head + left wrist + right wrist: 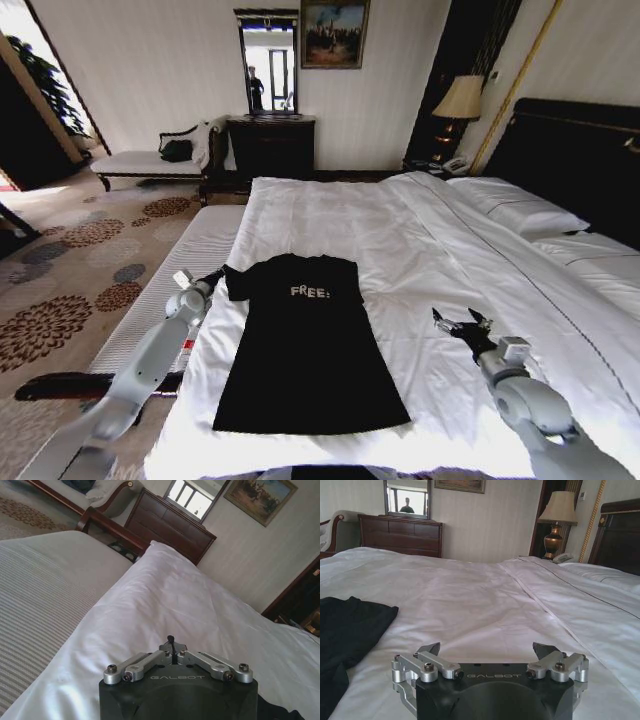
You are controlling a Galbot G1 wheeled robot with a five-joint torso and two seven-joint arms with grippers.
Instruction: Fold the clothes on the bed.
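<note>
- Right gripper (461, 322) low over bare duvet (420, 250), fingers (431, 649) spread wide, nothing between them; shirt (305, 345) well apart, off to the robot's left of those fingers, its nearest edge a dark fold at the side in the right wrist view. Probably waiting, since no cloth within reach.
- Left gripper (212, 279) at the bed's left edge, fingers (172, 649) drawn together at their tips, a thin dark sliver showing between them; pressed against the shirt's left sleeve, so likely pinching that sleeve, though the grip itself is too small to confirm.
- Shirt flat on the near part of the bed (330, 215), lettering up, collar away from the robot, hem nearest; body narrow and straight-sided, left sleeve poking out toward the closed fingers. Looks like a sleeve about to be brought inward, a judgement only.
- Beyond the fingers: smooth white duvet, then pillows (520, 205) against the headboard (580, 150).
- Farther: lamp (460, 100), dresser (272, 145), bench (150, 160) by the wall.
</note>
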